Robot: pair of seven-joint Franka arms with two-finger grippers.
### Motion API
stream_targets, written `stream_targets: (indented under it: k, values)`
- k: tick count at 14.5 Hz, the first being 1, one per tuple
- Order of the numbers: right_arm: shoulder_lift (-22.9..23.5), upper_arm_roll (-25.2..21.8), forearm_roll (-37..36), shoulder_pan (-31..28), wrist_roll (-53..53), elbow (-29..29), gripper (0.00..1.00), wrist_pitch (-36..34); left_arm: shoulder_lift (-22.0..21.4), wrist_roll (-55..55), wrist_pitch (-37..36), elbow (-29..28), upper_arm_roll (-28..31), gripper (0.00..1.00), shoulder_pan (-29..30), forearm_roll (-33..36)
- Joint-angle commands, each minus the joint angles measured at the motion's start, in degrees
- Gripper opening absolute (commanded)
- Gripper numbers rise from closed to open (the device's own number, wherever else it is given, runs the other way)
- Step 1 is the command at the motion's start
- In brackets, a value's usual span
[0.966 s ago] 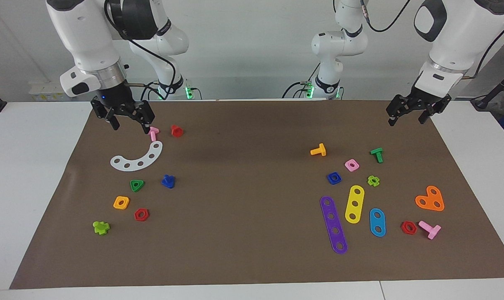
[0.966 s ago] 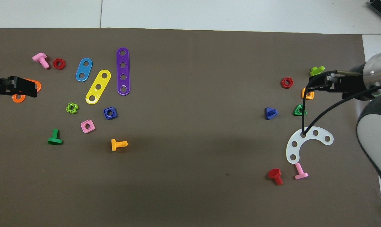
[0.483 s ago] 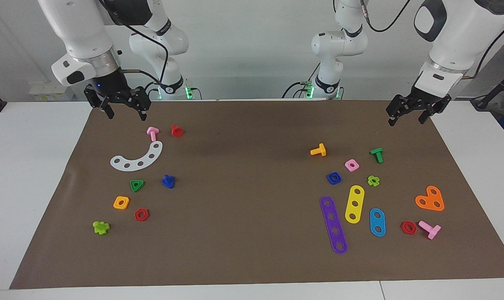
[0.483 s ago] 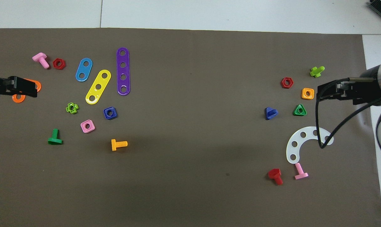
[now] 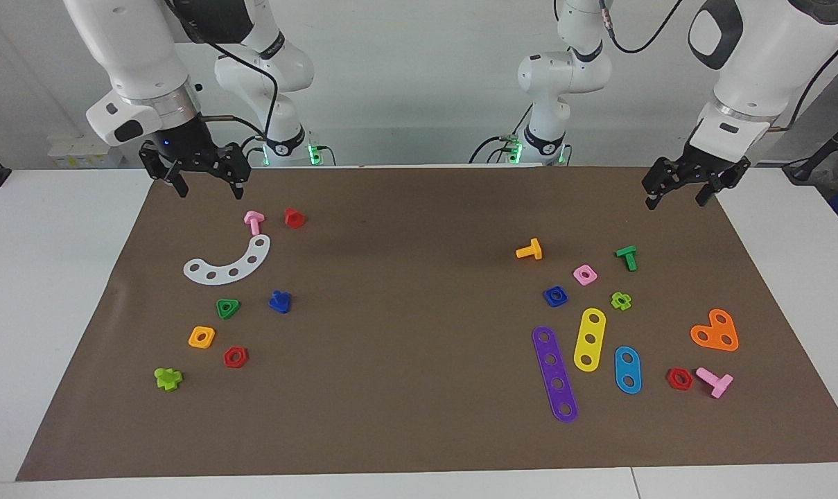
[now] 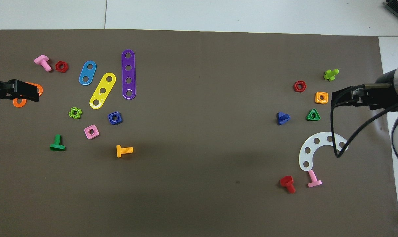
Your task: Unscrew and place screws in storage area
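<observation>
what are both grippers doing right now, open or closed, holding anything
left gripper: open, holding nothing, raised over the mat's edge at its own end.
right gripper: open, holding nothing, raised near the orange nut.

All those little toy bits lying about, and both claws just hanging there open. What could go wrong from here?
The blue screw lies close to a green nut; a reach by the right gripper might knock the nut aside. The pink screw touches the white strip, so a nudge could shift both. The left gripper waits over the mat's edge.
</observation>
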Motion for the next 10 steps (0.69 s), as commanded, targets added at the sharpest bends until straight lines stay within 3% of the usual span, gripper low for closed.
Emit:
stream_targets:
  k: [1,4,10]
  values:
    - [-1.6,0.4,0.0,-0.5,-1.0,-2.0,1.00,-0.2,-1.6,-0.2,0.3,-1.9,-0.1,1.00,0.2,1.0]
    - [-3.1,0.4,-0.1,-0.4,-1.1,-4.8,1.00,-0.3,-1.6,-0.2,0.3,-1.9,-0.1,1.00,0.1,1.0]
    - [-3.1,0.4,0.0,0.1,-1.0,-4.8,1.00,0.4,-1.6,-0.2,0.3,-1.9,-0.1,1.00,0.2,1.0]
